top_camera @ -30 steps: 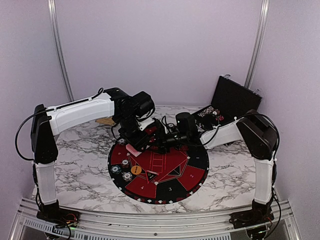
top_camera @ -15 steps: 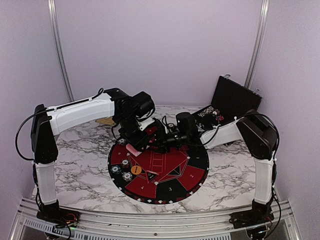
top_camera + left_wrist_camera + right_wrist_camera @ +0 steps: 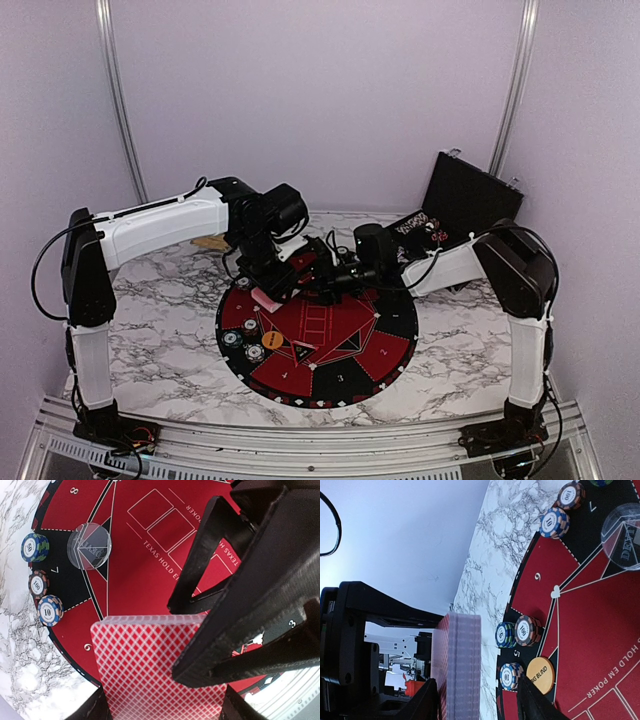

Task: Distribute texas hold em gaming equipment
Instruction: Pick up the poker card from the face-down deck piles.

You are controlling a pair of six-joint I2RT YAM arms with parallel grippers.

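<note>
Pale lilac walls (image 3: pixel 320 90) box in a white marble-patterned worktop (image 3: pixel 150 330), with a round red-and-black mat (image 3: pixel 345 352) at its middle. On the left, the left gripper (image 3: pixel 162 700) is clamped on a deck of red-backed cards (image 3: pixel 150 660) and holds it in the air above the mat's far-left part. The right gripper (image 3: pixel 477 680) meets it from the other side, its dark fingers crowding the same deck and hiding part of the mat's printing. Its jaws stand apart around the cards, with the deck close to one finger and a clear gap to the other. On the mat below sit six small chip stacks (image 3: pixel 527 630), three by the numeral 7 and three by the 5. With them are one clear disc (image 3: pixel 89 546) and one orange disc (image 3: pixel 540 676) marked BIG BLIND. At far right an open black case (image 3: pixel 468 195) rests near the worktop's back edge; its contents are too small to make out.
</note>
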